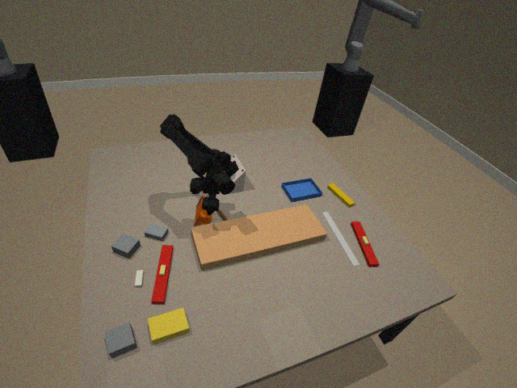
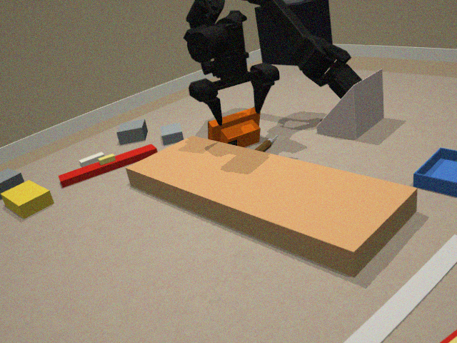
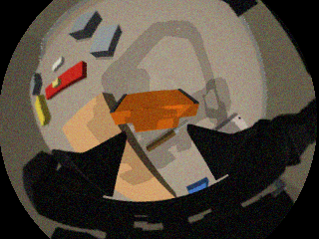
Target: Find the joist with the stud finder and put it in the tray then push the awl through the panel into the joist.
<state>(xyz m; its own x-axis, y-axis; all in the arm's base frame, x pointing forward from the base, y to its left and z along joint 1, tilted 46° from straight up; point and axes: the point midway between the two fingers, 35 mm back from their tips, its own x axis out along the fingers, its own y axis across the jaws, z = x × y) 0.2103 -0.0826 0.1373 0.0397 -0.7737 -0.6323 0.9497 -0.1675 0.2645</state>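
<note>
Just below the fingertips, the orange stud finder point(image 1: 203, 215) point(image 2: 235, 131) point(image 3: 155, 111) sits on the table point(image 1: 266, 309) point(image 2: 155, 258) point(image 3: 234, 75). Gripper point(image 1: 210, 205) point(image 2: 239, 118) point(image 3: 158, 130) points down, fingers spread, nothing pinched; whether a tip grazes the orange casing, cannot tell. Close by the fingers, awl point(image 1: 222, 214) point(image 2: 263, 146) point(image 3: 160, 140) lies flat beside the panel point(image 1: 258, 235) point(image 2: 278, 194) point(image 3: 90, 124), brown handle, pale tip. Panel's near end is just beside the fingers, their shadow falling across it; its other end reaches well away. Farther from the fingers, past the awl: blue tray point(image 1: 301, 190) point(image 2: 439, 171) point(image 3: 197, 186), stud finder outside it.
</note>
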